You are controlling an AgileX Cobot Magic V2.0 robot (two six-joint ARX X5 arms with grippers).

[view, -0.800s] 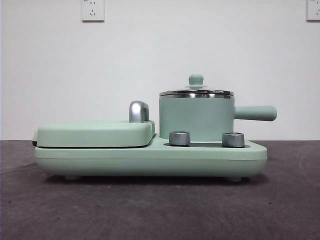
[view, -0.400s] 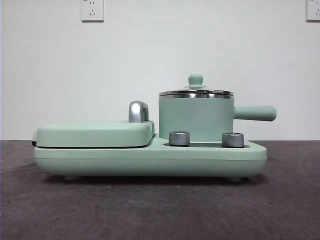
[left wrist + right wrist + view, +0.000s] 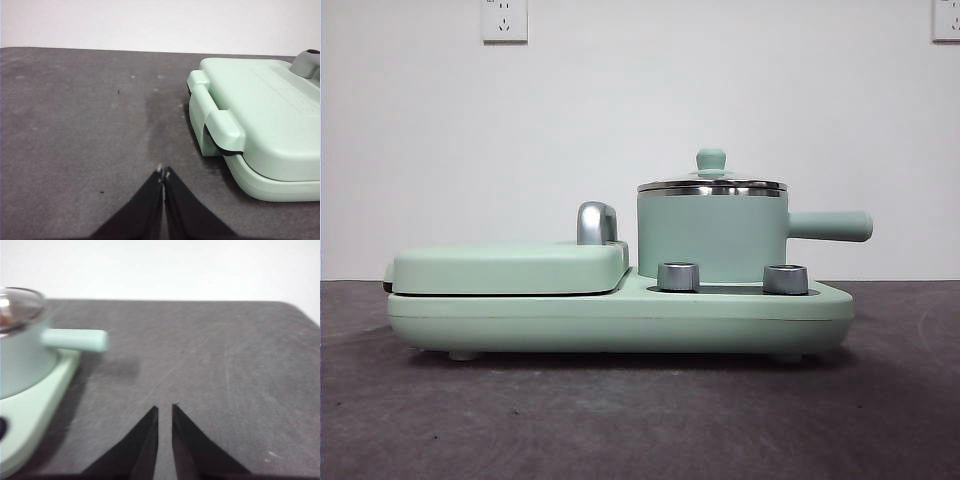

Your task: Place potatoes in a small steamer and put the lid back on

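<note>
The small steamer (image 3: 712,232) stands on the right half of the mint-green cooker base (image 3: 620,318), its straight handle (image 3: 832,226) pointing right. The lid (image 3: 712,184) sits flat on its steel rim, with the green knob (image 3: 711,160) on top. The potato is not plainly in view; a small brownish patch shows through the lid glass in the right wrist view (image 3: 6,318). My left gripper (image 3: 163,173) is shut and empty, low over the table beside the griddle. My right gripper (image 3: 164,409) is empty over the table beside the steamer's handle (image 3: 75,339), jaws a narrow slit apart.
The flat griddle cover (image 3: 510,266) with its chrome handle (image 3: 597,222) lies shut on the left half of the base; it also shows in the left wrist view (image 3: 260,120). Two steel dials (image 3: 679,276) (image 3: 786,279) sit in front of the steamer. No arm shows in the front view.
</note>
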